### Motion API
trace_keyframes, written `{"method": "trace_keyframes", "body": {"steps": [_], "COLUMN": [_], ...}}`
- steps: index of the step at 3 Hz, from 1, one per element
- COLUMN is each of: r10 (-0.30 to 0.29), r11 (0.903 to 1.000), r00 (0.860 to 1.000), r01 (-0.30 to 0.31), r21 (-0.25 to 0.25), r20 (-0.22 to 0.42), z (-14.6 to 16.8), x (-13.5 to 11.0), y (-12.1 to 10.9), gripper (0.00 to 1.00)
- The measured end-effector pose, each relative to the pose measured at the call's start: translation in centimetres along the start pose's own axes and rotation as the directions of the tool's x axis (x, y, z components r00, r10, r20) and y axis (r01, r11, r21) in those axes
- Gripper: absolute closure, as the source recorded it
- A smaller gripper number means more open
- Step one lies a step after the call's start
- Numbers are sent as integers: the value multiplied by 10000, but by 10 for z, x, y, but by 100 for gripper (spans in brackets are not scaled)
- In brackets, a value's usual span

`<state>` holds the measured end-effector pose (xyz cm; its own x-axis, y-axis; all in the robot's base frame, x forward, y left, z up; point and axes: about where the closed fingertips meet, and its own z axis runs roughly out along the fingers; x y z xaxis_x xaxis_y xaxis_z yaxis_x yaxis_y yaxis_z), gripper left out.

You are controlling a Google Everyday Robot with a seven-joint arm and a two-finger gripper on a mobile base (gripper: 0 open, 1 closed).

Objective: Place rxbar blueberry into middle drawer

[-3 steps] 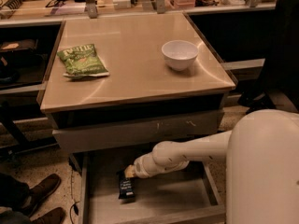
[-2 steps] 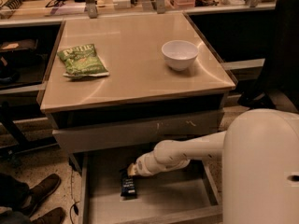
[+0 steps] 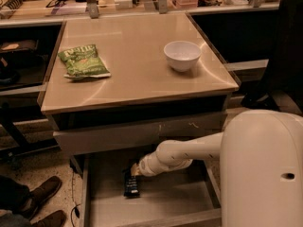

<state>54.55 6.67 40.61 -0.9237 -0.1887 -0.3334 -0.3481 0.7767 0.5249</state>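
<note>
Rxbar blueberry [image 3: 131, 187]: flat on the floor of the middle drawer [image 3: 182, 198], where it belongs.
Hand [image 3: 134, 170]: low inside the drawer at the bar's far end, suited to a gentle release; grip state cannot be told.

Warm, yellowish light falls from above onto the table [image 3: 137, 74], whose smooth top shows a soft sheen with pale glare toward the far edge, while the white bowl [image 3: 182, 55] and the green chip bag [image 3: 83, 60] cast only short, faint shadows. Beneath the top it turns dim: the open drawer [image 3: 180, 200] lies in the table's shadow, and the gripper [image 3: 133, 170], low in the drawer's left part just above the dark snack bar [image 3: 131, 186], sits in that gloom.
</note>
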Motion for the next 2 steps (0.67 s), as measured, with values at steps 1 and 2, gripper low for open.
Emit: {"method": "trace_keyframes", "body": {"steps": [1, 2], "r10": [0, 0], "r11": [10000, 10000], "r00": [10000, 10000], "r01": [0, 0], "r21": [0, -1], "r20": [0, -1], "z": [0, 0], "x": [0, 0], "y": [0, 0], "gripper": [58, 35]}}
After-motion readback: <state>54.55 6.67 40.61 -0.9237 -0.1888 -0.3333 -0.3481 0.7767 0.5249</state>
